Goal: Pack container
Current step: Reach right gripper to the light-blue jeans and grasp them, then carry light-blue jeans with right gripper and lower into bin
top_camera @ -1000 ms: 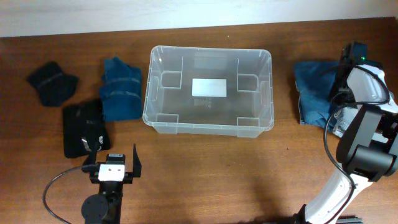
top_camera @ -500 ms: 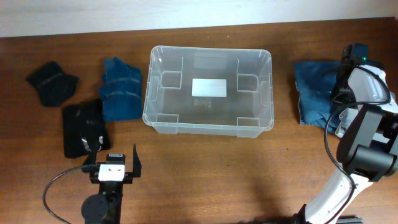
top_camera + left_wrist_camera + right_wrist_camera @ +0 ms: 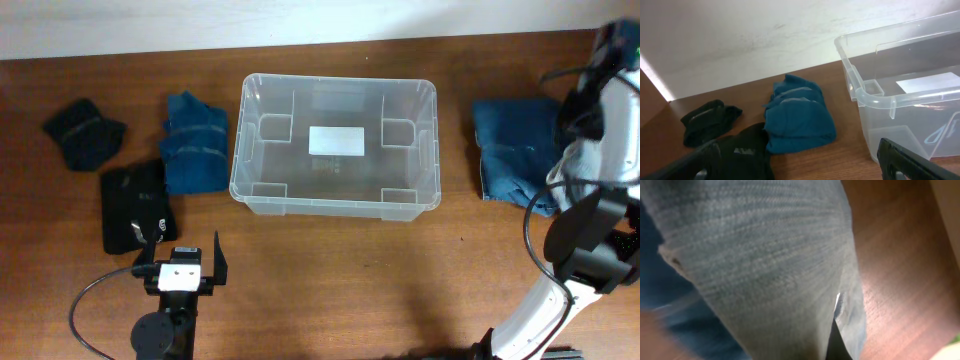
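The container (image 3: 336, 206) appears rigid, light and slick; take hold at its thick rim. The left gripper (image 3: 183, 256) is spread wide and empty. The right gripper (image 3: 612, 50) cannot be judged.

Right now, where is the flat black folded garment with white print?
Overhead, the black garment lies left of the clear container, beside the teal folded garment, ahead of the left gripper.

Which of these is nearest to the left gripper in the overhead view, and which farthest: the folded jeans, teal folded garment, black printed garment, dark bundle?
Measured from the left gripper:
1. black printed garment: just ahead, slightly to the left.
2. teal folded garment: straight ahead, beyond the black one.
3. dark bundle: far left, towards the back.
4. folded jeans: far right side of the table.
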Controlling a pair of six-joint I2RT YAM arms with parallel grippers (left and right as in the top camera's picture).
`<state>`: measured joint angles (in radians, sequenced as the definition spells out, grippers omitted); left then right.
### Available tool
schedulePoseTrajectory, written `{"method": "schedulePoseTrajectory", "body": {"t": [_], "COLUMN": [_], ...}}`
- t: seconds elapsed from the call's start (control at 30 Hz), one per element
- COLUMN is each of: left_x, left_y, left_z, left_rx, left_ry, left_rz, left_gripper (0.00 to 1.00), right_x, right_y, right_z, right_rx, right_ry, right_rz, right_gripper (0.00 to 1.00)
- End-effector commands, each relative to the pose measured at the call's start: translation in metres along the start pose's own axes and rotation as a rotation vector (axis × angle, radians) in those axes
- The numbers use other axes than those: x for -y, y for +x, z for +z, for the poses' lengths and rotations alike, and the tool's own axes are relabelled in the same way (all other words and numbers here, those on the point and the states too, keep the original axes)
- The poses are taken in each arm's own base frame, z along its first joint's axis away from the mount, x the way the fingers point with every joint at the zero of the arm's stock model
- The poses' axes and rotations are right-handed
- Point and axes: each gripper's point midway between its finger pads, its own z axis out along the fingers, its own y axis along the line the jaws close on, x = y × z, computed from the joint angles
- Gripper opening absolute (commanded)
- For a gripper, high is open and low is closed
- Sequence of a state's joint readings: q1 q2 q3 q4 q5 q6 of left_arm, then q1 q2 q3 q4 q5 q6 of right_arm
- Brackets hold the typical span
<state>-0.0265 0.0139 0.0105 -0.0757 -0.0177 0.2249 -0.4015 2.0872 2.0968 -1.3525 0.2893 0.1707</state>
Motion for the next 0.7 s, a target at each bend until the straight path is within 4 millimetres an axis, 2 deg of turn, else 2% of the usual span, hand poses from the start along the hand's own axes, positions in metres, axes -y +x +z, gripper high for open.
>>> {"method": "schedulePoseTrajectory", "body": {"t": [0.0, 0.1, 0.3, 0.43, 0.5, 0.67], "left_x": [-0.001, -0.001, -0.001, -0.001, -0.001, -0.001], "left_y": [0.001, 0.001, 0.001, 0.001, 0.001, 0.001], "left_z": [0.000, 0.000, 0.000, 0.000, 0.000, 0.000], "left_rx": [-0.002, -0.002, -0.002, -0.002, -0.002, -0.002], "left_ry": [-0.002, -0.002, -0.002, -0.001, -0.002, -0.002], "left_rz": [0.008, 0.008, 0.008, 0.008, 0.008, 0.008], "left_gripper": [0.99, 0.99, 0.99, 0.99, 1.00, 0.99], "right_x": [-0.016, -0.034, -0.083, -0.121, -0.148, -0.179], "right_y": [-0.025, -0.019, 0.012, 0.035, 0.052, 0.071], "right_z": [-0.104, -0.145, -0.219, -0.251, -0.265, -0.282], "right_rx": [0.211, 0.263, 0.348, 0.373, 0.352, 0.332], "right_ry": [-0.233, -0.351, -0.528, -0.595, -0.646, -0.697], "right_rz": [-0.063, -0.167, -0.320, -0.371, -0.349, -0.321], "right_gripper": [0.04, 0.04, 0.04, 0.04, 0.04, 0.04]}}
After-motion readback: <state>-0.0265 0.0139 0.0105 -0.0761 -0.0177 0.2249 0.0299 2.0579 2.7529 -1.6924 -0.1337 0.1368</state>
